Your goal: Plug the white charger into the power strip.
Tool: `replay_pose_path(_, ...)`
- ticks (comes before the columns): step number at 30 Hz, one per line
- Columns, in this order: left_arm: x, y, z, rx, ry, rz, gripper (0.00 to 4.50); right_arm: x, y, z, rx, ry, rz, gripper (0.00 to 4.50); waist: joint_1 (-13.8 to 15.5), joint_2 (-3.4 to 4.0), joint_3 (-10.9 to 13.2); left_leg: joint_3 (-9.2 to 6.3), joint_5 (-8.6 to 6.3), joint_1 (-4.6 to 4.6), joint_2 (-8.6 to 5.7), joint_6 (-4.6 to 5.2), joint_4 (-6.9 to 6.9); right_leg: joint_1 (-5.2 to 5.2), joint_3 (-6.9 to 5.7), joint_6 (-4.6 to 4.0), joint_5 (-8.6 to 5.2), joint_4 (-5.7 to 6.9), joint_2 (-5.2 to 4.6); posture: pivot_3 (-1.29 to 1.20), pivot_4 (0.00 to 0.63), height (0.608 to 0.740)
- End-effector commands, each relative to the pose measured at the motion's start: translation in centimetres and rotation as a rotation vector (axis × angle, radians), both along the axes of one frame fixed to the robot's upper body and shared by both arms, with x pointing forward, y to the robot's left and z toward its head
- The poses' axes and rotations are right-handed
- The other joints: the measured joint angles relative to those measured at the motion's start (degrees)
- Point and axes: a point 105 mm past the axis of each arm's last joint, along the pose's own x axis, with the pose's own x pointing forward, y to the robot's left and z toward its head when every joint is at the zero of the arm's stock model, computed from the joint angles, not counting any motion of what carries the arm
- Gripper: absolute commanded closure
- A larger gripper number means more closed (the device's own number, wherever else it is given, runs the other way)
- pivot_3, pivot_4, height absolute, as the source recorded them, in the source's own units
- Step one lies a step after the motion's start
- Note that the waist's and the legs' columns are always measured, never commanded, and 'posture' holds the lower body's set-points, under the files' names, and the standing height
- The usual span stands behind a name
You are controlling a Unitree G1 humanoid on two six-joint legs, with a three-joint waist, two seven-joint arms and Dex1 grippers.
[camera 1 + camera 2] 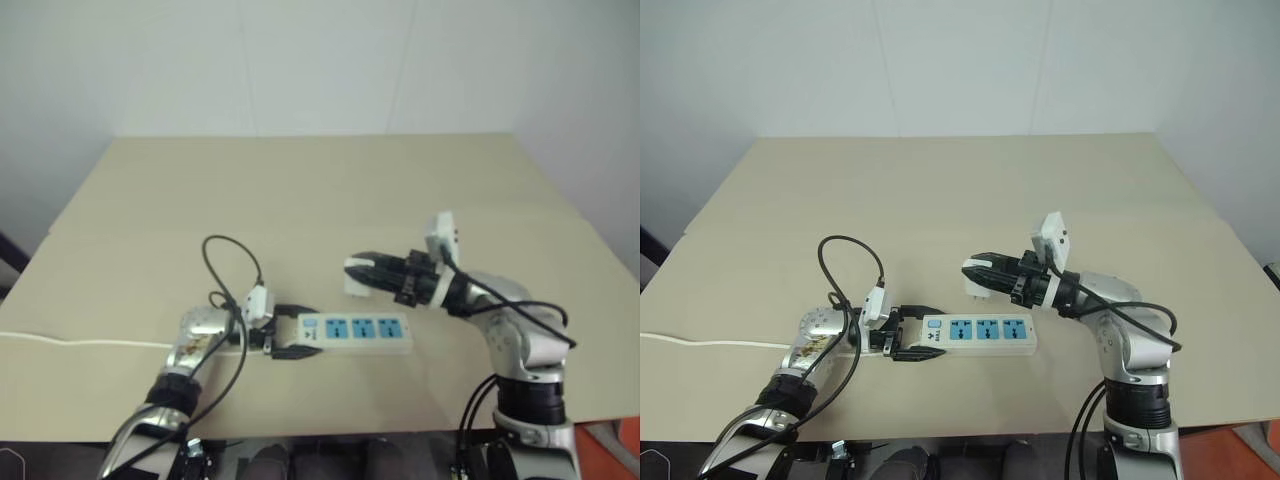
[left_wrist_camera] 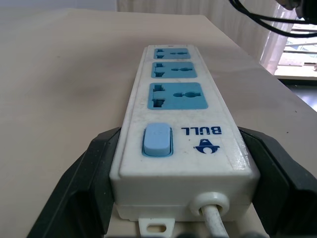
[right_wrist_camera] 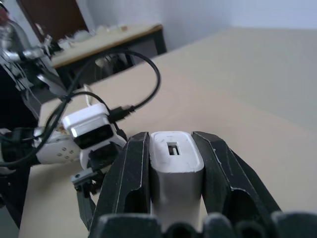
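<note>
Charger-to-socket alignment is what the coming move turns on. Right tool (image 1: 975, 272) is clamped shut on the white charger (image 1: 974, 283), held above the tabletop (image 1: 940, 190) with the arm reaching in level from the right. Power strip (image 1: 975, 333) lies flat below and slightly toward the robot from that tool, its long axis running left to right, roughly parallel to the way the right tool points. Its three blue sockets face up (the charger hangs over the stretch nearest the switch end, judging by the head views).

Left tool (image 1: 908, 335) straddles the strip's switch end, black fingers (image 2: 81, 186) against both long sides of the casing, bracing it; the thin white cord (image 2: 214, 223) leaves between them. Right arm is plainly the one to do the insertion; the left serves only as a steadying hold.

Hard to make out: the charger's prongs. The right wrist view shows only a slotted face of the cube between the fingers, so I cannot tell which way the prongs point. In my judgement they must face down before descent. The gap between charger and strip is also hard to gauge.
</note>
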Motion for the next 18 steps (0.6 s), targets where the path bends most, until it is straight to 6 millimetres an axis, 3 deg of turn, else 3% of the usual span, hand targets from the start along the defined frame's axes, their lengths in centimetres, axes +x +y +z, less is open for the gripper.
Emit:
replay_pose_path(1,-0.5,-0.5,-0.2,0.007,-0.012,-0.029,1.23,-0.8,0.6,0.5,0.068,-0.094,0.078,3.36,-0.1,0.0,0.0,0.0,0.0,0.02,0.01,0.0,0.0,0.0,0.0,0.0,0.0,0.0,0.0,0.0,0.15,0.74)
replay_pose_path(5,-0.7,-0.6,-0.5,0.006,-0.005,-0.03,1.23,-1.8,1.3,-1.4,0.072,-0.127,0.163,3.36,-0.1,0.0,0.0,0.0,-0.01,0.14,0.02,0.01,-0.02,0.1,-0.01,0.0,0.0,-0.02,0.02,0.0,0.15,0.74)
replay_pose_path(9,-0.8,-0.5,-0.6,0.007,-0.005,-0.03,1.23,-1.4,1.8,-3.2,0.018,-0.12,0.206,3.36,-0.2,0.0,0.0,0.03,-0.01,0.27,0.02,0.01,-0.01,0.22,0.01,0.0,0.0,-0.09,0.02,0.0,0.15,0.74)
replay_pose_path(18,-0.7,-0.2,-0.4,0.012,-0.01,-0.023,1.23,0.6,2.5,-3.3,-0.002,-0.164,0.239,3.36,-0.2,0.01,0.0,0.02,-0.01,0.75,0.06,0.02,-0.03,0.62,0.0,0.0,-0.01,-0.17,0.04,0.0,0.15,0.74)
